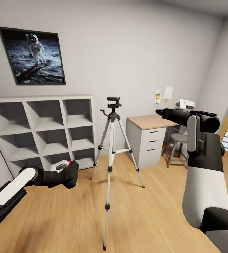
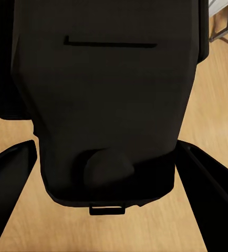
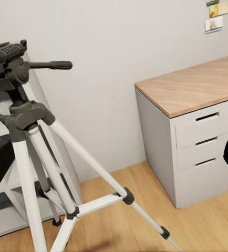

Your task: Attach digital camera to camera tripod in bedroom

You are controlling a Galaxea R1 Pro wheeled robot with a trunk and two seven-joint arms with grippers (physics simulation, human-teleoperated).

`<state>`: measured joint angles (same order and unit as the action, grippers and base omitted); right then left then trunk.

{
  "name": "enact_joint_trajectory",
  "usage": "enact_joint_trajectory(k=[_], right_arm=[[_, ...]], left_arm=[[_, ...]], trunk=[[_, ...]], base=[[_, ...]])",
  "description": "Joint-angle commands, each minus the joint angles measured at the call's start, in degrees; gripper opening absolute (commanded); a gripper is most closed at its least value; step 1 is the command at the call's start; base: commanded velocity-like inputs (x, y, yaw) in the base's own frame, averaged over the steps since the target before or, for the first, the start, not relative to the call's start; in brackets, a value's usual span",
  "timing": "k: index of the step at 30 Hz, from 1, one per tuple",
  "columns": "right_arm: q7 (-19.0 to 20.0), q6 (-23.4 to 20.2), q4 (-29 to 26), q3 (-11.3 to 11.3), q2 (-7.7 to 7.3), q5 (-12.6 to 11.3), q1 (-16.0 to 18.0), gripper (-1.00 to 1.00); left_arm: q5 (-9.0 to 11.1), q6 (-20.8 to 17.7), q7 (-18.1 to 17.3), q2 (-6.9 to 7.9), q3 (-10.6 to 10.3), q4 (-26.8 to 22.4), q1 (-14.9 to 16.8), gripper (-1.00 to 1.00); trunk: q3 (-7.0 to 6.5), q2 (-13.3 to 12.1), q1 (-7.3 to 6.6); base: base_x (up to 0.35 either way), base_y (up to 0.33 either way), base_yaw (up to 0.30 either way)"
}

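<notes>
Head view: the camera tripod point(image 1: 111, 154) stands on the wood-plank floor point(image 1: 138, 218) at the centre, its three silver-white legs spread and its black head bare on top, the side handle pointing toward nine o'clock. Behind it at nine o'clock, the white cube shelving point(image 1: 44, 130) stands against the wall, every visible compartment empty. The framed astronaut picture point(image 1: 33, 56) hangs above it at eleven o'clock. At two o'clock a desk point(image 1: 149, 137) with a wood top carries three closed drawers; a grey stool point(image 1: 179, 147) stands just beside it. The left gripper point(image 1: 66, 172) sits low at eight o'clock around a dark body with a red dot, the digital camera point(image 1: 69, 168). The right gripper point(image 1: 162, 112) reaches forward at three o'clock; whether its jaws are parted I cannot tell.

Left wrist view: the digital camera point(image 2: 109, 105) sits between the two dark fingers point(image 2: 11, 173), which clamp it, above the wooden floor.

Right wrist view: the tripod point(image 3: 35, 152) shows its empty head and handle close up, and the desk point(image 3: 193, 136) stands near it with its drawers closed.
</notes>
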<state>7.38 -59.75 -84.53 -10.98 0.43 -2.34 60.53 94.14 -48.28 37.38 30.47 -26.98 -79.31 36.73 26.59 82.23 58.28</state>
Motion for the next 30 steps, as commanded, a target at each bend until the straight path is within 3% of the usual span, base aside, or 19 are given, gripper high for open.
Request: enact_joint_trajectory(k=[1, 12, 24, 29, 30], right_arm=[[0.08, -0.25, -0.03, -0.13, 0.04, -0.19, 0.06, 1.0], [0.1, -0.25, -0.17, -0.12, 0.02, -0.18, 0.12, 1.0], [0.48, -0.25, -2.14, 0.07, -1.44, -0.97, -11.37, 1.0], [0.85, -0.25, -3.39, 0.05, -1.62, -1.33, -19.87, 1.0], [0.85, -0.25, -3.39, 0.05, -1.62, -1.33, -19.87, 1.0]], left_arm=[[0.61, 0.12, 0.58, 0.05, -0.1, -0.06, 0.07, -1.0], [0.61, 0.12, 0.6, 0.04, -0.1, -0.06, 0.08, -1.0], [0.61, 0.29, 0.7, -0.02, -0.05, -0.06, 0.1, -1.0], [0.38, 0.74, 0.83, -0.28, -0.28, -0.06, 0.1, -1.0], [0.38, 0.74, 0.83, -0.28, -0.28, -0.06, 0.1, -1.0]], trunk=[[-0.12, -0.38, -0.23], [-2.09, -4.79, -2.64], [-4.24, -9.6, -5.28], [-5.14, -11.61, -6.38], [-5.32, -12.01, -6.6]], base=[[0.0, 0.0, 0.0], [0.0, 0.0, 0.0], [0.0, 0.0, 0.0], [0.0, 0.0, 0.0], [0.0, 0.0, 0.0]])
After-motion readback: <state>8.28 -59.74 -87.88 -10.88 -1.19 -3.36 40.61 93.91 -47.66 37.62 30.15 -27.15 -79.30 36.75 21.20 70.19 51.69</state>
